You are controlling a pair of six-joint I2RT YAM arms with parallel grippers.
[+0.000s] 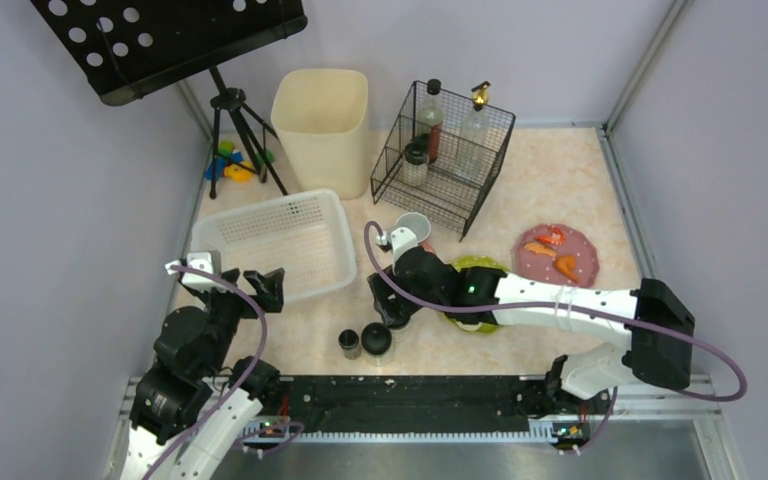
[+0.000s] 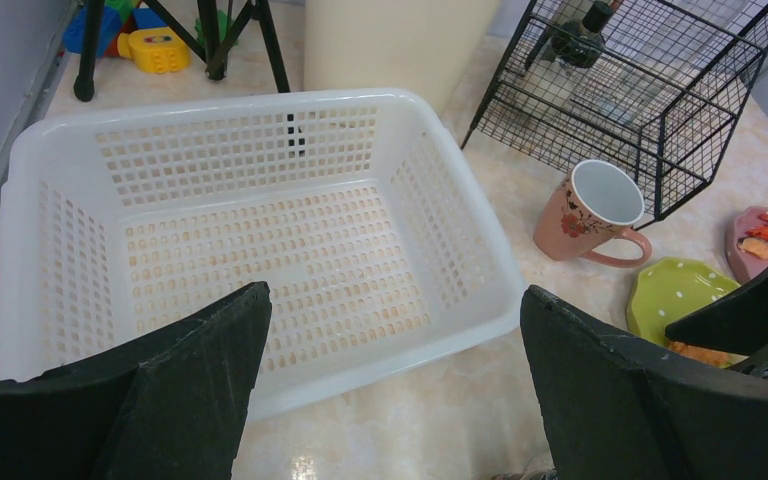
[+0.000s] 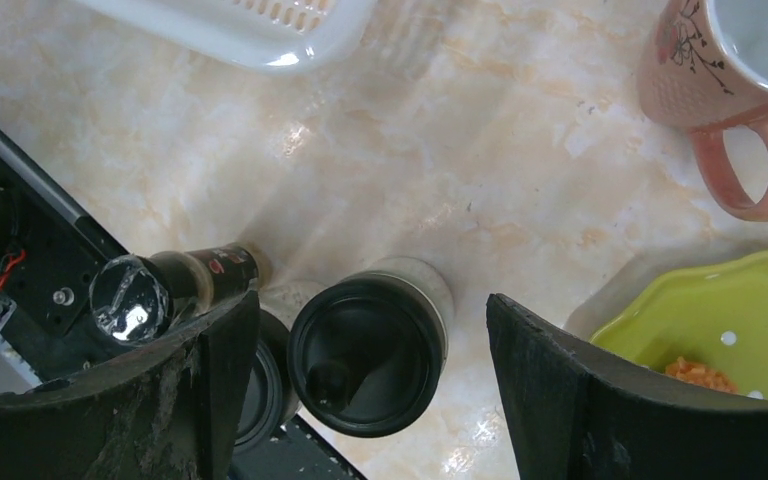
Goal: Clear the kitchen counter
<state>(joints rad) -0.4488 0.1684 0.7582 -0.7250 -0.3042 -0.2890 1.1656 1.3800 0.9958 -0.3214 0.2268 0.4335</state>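
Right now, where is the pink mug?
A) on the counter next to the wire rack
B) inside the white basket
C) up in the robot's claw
A: the pink mug stands on the marble counter right beside the black wire rack, outside the white basket.

My desk (image 3: 480, 130) reads beige-pink marble, the basket (image 2: 220, 103) white. I see a pink mug (image 2: 568, 218) with a dark floral print and a lime-green plate (image 2: 675, 295) dotted white.
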